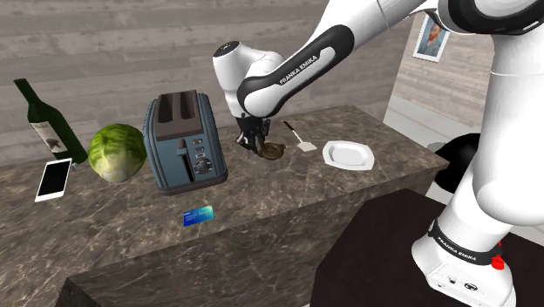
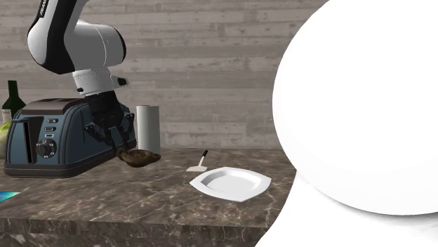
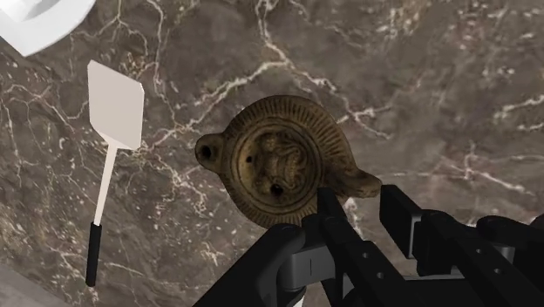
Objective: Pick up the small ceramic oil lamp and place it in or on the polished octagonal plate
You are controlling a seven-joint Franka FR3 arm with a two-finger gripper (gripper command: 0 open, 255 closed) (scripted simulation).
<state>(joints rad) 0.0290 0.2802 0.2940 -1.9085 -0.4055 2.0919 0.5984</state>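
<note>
Gripper (image 3: 357,199) of the white arm (image 1: 301,65) is pointing down over the dark marble counter (image 1: 261,196). Its two black fingers (image 3: 336,234) are standing narrowly apart and clasping the stubby handle of the oil lamp (image 3: 286,161) between them. The lamp, a round brown piece with a ribbed rim and a short spout, is sitting low at the counter; whether it is resting on the stone or hanging just above it cannot be told. In the shoulder view the lamp is lying between the toaster (image 1: 185,139) and the octagonal plate (image 1: 349,155), with a white spatula (image 1: 301,138) just beside it on the plate's side. The plate, plain white, is lying flat near the counter's end, apart from the lamp. Towards the shoulder view's left a green cabbage (image 1: 118,153), a dark wine bottle (image 1: 42,113) and a white phone (image 1: 54,179) are grouped together, and a blue card (image 1: 199,215) is lying nearer the front edge. In the second exterior view a pale upright cylinder (image 2: 148,128) is standing behind the lamp, beside the toaster.
</note>
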